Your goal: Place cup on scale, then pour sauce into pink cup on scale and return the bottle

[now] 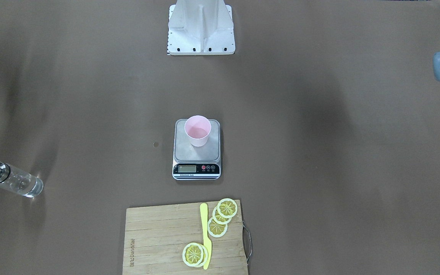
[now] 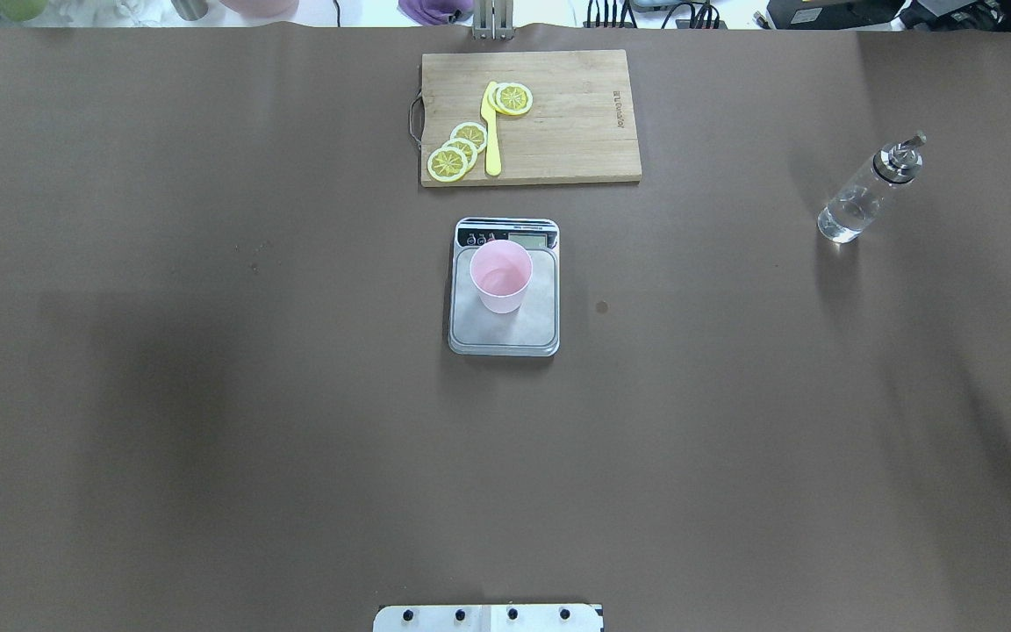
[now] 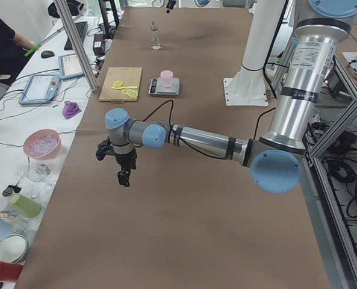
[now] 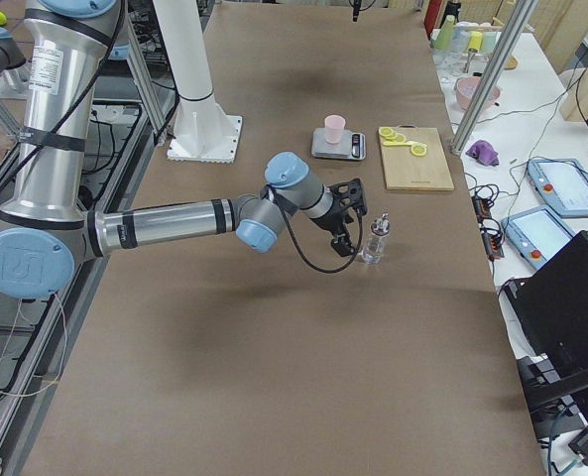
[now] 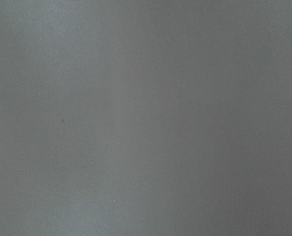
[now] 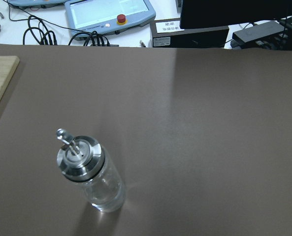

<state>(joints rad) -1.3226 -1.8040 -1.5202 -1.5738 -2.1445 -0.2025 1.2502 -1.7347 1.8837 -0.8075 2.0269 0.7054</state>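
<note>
Bottle — upright on the brown table at the right of the overhead view, well apart from everything else, held by nothing. Clear sauce visible through the glass in the right wrist view. Cup already standing on the scale at frame centre, near the middle of the platform; hard to say whether dry or holding liquid. Right gripper hanging just beside the bottle in the exterior right view, nothing in its grasp; finger opening impossible to judge from there. Left gripper raised over bare table in the exterior left view, near nothing, likewise empty and likewise impossible to judge for opening.

Likely next: closing on the bottle. Risks from here — touching the smooth round glass with one finger before the other and toppling it. Gripping too high, on the shiny metal cap, and losing the bottle on the lift. Swinging in low toward frame centre and clipping the light cup off the platform, or pressing on the scale. Tilting too fast over a narrow rim and sending thin liquid onto the steel and the display strip. Overshooting toward the cutting board at upper centre.
</note>
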